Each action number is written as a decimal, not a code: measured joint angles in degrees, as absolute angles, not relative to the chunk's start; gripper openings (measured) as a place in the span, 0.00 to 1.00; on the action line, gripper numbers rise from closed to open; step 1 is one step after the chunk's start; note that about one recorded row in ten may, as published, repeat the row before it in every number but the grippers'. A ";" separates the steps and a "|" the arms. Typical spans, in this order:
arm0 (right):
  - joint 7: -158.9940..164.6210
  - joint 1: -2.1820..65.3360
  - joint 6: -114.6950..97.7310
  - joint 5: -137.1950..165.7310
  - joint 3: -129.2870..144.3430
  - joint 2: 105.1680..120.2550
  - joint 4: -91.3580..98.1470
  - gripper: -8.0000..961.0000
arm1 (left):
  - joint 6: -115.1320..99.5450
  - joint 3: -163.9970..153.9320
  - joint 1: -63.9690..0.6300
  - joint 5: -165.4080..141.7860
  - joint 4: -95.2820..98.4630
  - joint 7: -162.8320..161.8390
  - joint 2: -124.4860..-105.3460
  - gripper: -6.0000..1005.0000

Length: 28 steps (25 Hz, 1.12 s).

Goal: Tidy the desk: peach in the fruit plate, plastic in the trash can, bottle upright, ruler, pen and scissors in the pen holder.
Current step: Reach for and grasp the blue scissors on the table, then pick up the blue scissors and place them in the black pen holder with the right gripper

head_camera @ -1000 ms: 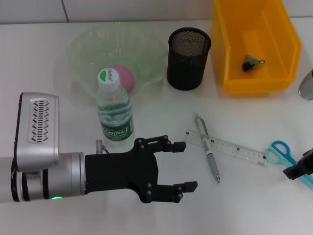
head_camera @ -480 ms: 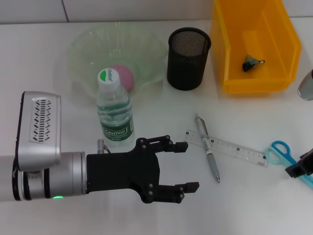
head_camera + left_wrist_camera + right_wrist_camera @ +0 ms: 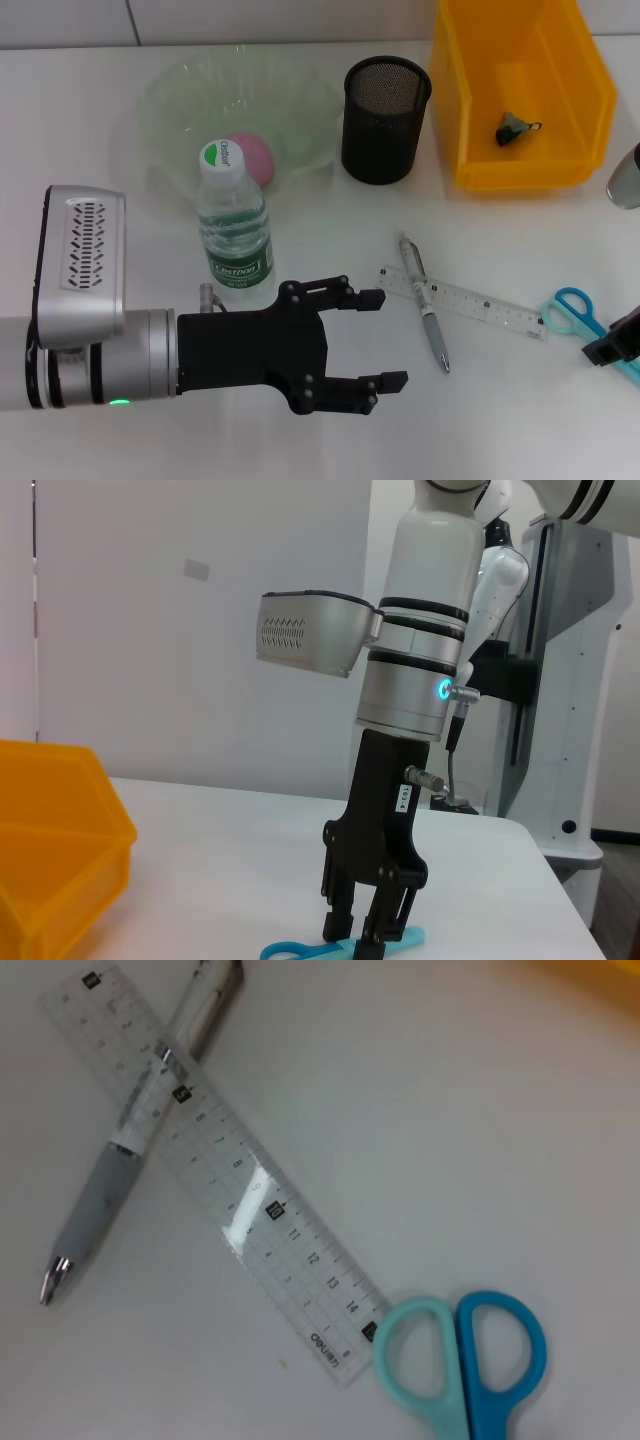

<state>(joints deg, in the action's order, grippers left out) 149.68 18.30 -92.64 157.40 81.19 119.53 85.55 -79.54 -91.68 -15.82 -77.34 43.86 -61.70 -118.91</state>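
The pink peach lies in the green fruit plate. In front of the plate the bottle stands upright. A dark plastic scrap sits in the yellow trash can. The pen lies across the clear ruler, with the blue scissors at the ruler's right end. The black mesh pen holder is empty as far as I can see. My left gripper hovers open just left of the pen. Low over the scissors' blades is my right gripper.
Bare white desk lies in front of the pen and ruler. The right wrist view looks straight down on the ruler, the pen and the scissors' handles. A grey object shows at the right edge.
My left gripper has barely moved. The right gripper has barely shifted over the scissors. Nothing on the desk has moved.
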 joint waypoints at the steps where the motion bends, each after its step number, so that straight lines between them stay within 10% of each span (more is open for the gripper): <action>1: 149.68 18.32 -92.50 157.40 81.33 119.53 85.38 0.46 | -79.54 -91.67 -15.82 -77.34 43.86 -61.70 -118.91 0.81; 28: 135.83 12.50 -83.13 124.21 61.83 119.43 95.54 0.25 | -79.79 -91.67 -15.73 -77.34 43.85 -61.70 -118.91 0.81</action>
